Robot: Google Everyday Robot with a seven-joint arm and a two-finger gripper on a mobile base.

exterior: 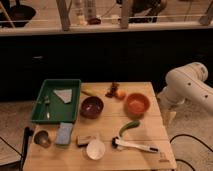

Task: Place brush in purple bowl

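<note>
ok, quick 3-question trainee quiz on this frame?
1. True or false: the brush lies in the purple bowl.
2. Which is nearer the tray? A: purple bowl. B: brush.
3. Fill in: the gripper hangs beside the table's ___ edge, as seen in the view.

Key:
1. False. The brush lies on the table near its front edge.
2. A.
3. Right.

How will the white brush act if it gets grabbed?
Probably stiff: the brush has a long, straight handle. It lies flat, so it likely won't roll. The claw hangs beside the table's right edge, apart from it.
</note>
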